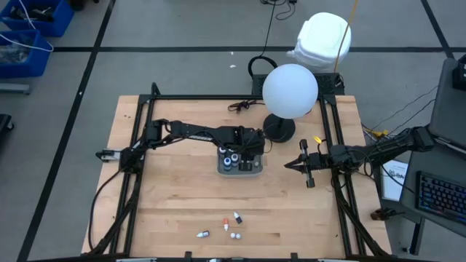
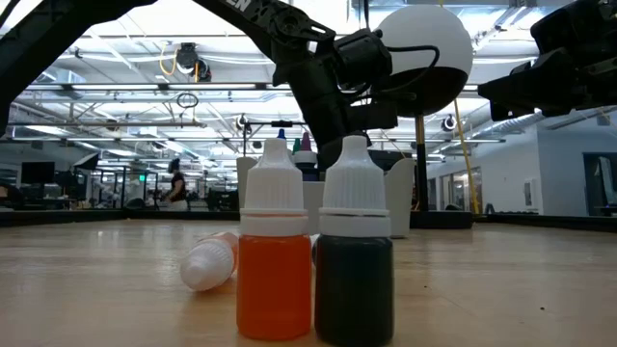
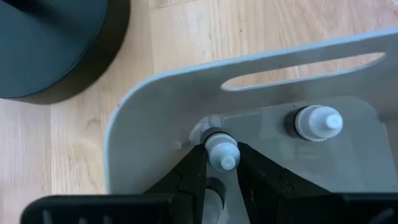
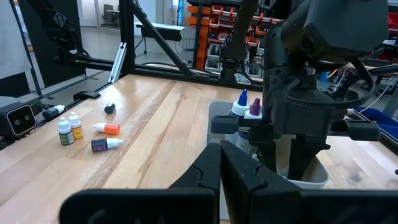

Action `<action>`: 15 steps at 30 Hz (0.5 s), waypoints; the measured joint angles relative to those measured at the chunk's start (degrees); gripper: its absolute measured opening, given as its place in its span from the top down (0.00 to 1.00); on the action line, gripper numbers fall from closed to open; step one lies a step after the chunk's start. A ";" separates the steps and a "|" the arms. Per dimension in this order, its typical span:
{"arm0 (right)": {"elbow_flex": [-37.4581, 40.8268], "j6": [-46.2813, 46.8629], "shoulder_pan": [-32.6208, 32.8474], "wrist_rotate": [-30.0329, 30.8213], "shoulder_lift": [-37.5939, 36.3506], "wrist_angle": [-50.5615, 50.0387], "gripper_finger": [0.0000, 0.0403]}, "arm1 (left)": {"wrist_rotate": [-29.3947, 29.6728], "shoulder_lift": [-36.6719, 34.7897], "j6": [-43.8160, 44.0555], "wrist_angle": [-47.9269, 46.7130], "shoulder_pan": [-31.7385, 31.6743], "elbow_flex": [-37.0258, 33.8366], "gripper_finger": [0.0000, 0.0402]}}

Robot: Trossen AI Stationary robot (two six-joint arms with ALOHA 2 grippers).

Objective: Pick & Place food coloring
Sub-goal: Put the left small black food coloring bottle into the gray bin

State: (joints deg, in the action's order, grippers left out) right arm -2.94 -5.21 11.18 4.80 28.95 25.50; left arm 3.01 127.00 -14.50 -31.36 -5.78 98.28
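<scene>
A grey tray point(image 1: 251, 169) stands mid-table with a few food coloring bottles point(image 1: 230, 156) upright in it. My left gripper point(image 1: 246, 154) reaches down into the tray, part open around a white-capped bottle point(image 3: 222, 151) near the tray's corner; another capped bottle point(image 3: 317, 122) stands beside it. Several loose bottles point(image 1: 231, 218) lie and stand near the table's front edge; in the low view an orange one point(image 2: 275, 265) and a dark one point(image 2: 354, 270) stand upright and a third point(image 2: 207, 262) lies behind them. My right gripper point(image 1: 291, 164) hovers shut, right of the tray. My left gripper has the bottle's ribbed white cap point(image 3: 217, 142) between its two fingers point(image 3: 194, 167). The fingers slant down from the table's left side. The bottle stands upright inside the tray, near its corner wall; whether its base rests on the tray floor is hidden.
A lamp with a white globe point(image 1: 290, 90) and a dark round base point(image 1: 279, 129) stands just beyond the tray. A black frame point(image 1: 218, 97) runs along the table's far, left and right edges. Bare wood point(image 1: 182, 196) lies between the tray and the loose bottles.
</scene>
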 joint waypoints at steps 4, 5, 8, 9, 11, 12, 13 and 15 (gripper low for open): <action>-0.01 0.01 0.00 0.00 -0.01 0.00 1.00 | 0.00 0.02 -0.10 0.11 0.00 0.02 0.79; -0.01 0.00 0.00 0.00 -0.02 0.00 1.00 | 0.02 0.02 -0.20 0.11 0.00 0.02 0.79; -0.01 0.01 0.01 0.00 -0.01 -0.02 1.00 | 0.02 0.02 -0.15 0.43 0.00 0.02 0.79; -0.01 0.00 0.01 0.00 -0.01 -0.01 1.00 | 0.02 0.02 -0.15 0.79 0.00 0.02 0.79; -0.01 0.00 0.00 -0.01 0.00 0.00 1.00 | -0.13 0.04 0.27 1.69 0.00 0.04 0.79; -0.01 0.00 0.02 -0.02 -0.02 0.00 1.00 | -0.40 0.04 0.55 1.79 0.00 0.12 0.79; 0.00 0.00 0.01 -0.02 -0.01 0.00 1.00 | -0.58 0.04 0.67 1.64 0.00 0.30 0.79; -0.01 0.00 0.01 -0.02 0.00 0.37 1.00 | -0.56 0.04 0.68 1.62 0.00 0.35 0.79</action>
State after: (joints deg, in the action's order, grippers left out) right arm -2.95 -5.21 11.19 4.78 28.95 25.87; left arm 2.45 127.04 -13.82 -29.74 -5.78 98.63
